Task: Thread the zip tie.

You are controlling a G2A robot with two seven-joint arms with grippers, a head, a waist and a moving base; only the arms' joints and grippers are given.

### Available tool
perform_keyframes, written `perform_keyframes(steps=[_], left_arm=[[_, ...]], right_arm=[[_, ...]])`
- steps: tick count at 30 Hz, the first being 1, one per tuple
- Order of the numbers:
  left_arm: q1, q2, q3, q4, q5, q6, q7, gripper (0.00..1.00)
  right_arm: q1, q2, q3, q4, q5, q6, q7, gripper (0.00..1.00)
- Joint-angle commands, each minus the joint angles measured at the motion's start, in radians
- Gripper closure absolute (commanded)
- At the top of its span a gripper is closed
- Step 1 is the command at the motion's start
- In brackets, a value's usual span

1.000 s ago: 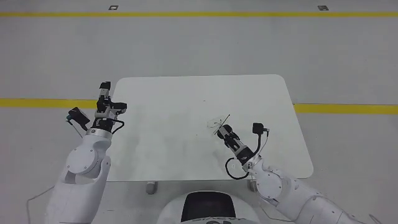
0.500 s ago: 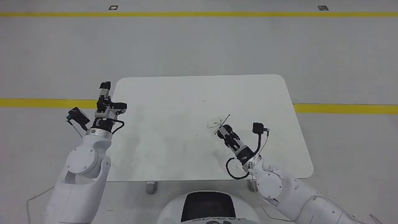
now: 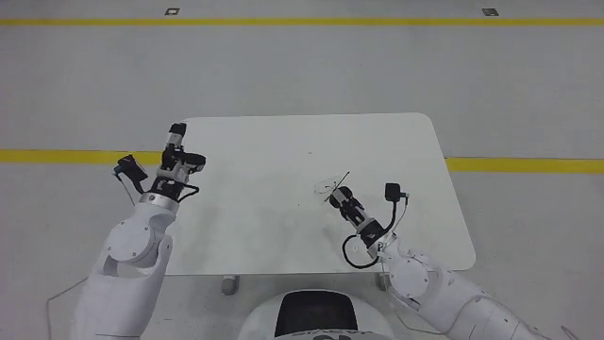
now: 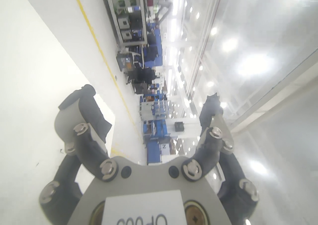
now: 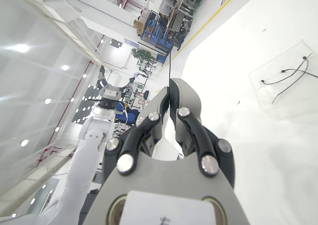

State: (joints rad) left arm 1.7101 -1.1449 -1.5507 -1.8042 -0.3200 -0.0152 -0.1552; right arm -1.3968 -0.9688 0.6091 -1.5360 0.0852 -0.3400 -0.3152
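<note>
My right gripper (image 3: 337, 194) hangs over the right half of the white table (image 3: 274, 151), shut on a thin black zip tie (image 3: 343, 180). In the right wrist view the zip tie (image 5: 170, 62) sticks straight out from between the closed fingertips of the right gripper (image 5: 170, 88). Beside it lies a clear tray (image 5: 260, 97) holding spare zip ties (image 5: 285, 79). My left gripper (image 3: 182, 148) is raised at the table's left edge, open and holding nothing. Its fingers (image 4: 82, 104) are spread wide around the left gripper's (image 4: 149, 104) gap. The right wrist view also shows the left gripper (image 5: 115, 77) far off.
The clear tray (image 3: 324, 188) sits just past the right gripper. Yellow floor lines (image 3: 302, 22) run behind and beside the table. Racks and equipment stand far back in the hall.
My left arm has swung right and forward, bringing its open gripper over the table's left edge. The right gripper has barely shifted, still holding the zip tie.
</note>
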Motion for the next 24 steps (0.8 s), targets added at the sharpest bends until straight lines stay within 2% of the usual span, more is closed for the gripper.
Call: perform_keyframes(steps=[1,3,9,18,21,22,24], left_arm=[[-0.005,0.001,0.029,-0.004,0.046,0.006,-0.042,0.0],[-0.019,0.001,0.077,-0.008,0.103,0.022,-0.081,0.0],[-0.075,-0.013,0.222,-0.011,0.189,0.072,-0.071,0.0],[-0.081,-0.014,0.231,-0.015,0.189,0.065,-0.066,0.0],[-0.081,-0.013,0.252,-0.006,0.166,0.047,-0.146,0.0],[-0.079,-0.011,0.264,0.003,0.163,0.042,-0.205,0.0],[-0.084,-0.009,0.272,0.019,0.143,0.048,-0.259,0.0]], right_arm=[[-0.004,-0.006,0.012,-0.002,0.027,0.0,0.018,1.0],[-0.007,-0.015,0.026,0.001,0.054,0.0,0.046,1.0],[-0.01,-0.049,0.079,0.02,0.132,0.0,0.139,1.0],[-0.012,-0.052,0.085,0.021,0.134,0.0,0.148,1.0],[-0.012,-0.058,0.101,0.016,0.17,0.0,0.234,1.0],[-0.015,-0.06,0.112,0.018,0.194,0.0,0.28,1.0],[-0.019,-0.064,0.133,0.03,0.219,0.0,0.337,1.0]])
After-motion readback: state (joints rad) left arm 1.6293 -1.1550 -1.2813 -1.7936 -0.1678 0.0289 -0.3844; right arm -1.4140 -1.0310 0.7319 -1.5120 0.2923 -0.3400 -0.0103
